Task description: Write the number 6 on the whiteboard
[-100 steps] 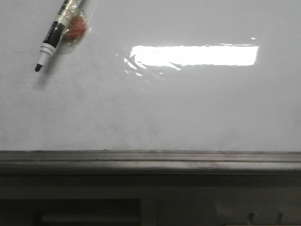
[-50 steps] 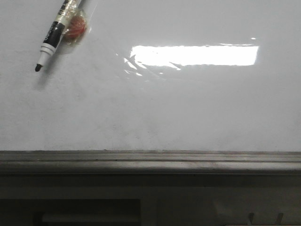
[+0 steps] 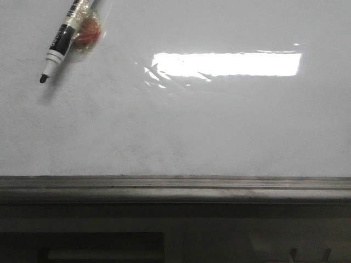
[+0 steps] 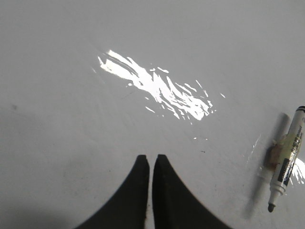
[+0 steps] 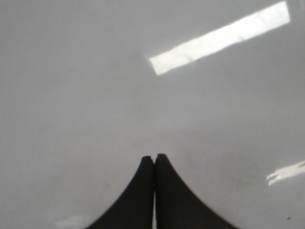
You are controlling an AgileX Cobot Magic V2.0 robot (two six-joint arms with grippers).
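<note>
Whiteboard fills almost everything we see, a glossy white surface with faint grey smudges, a bright strip of reflected light, and a grey metal rail along its lower edge in the front view. We see no stroke of the number 6 on it anywhere, so by our reading the writing has not begun. Toward the board's upper left corner lies a marker, uncapped, dark tip pointing down and left, with a small reddish lump wrapped in clear film touching its barrel. Our left gripper hangs over bare board with its fingers nearly pressed together, holding nothing, the marker lying off to one side. Our right gripper also has its fingers pressed together and empty, over blank board. We judge the main risk is the pickup: the round barrel could roll or skid on the slick surface, and the attached lump could spoil a clean pinch.
</note>
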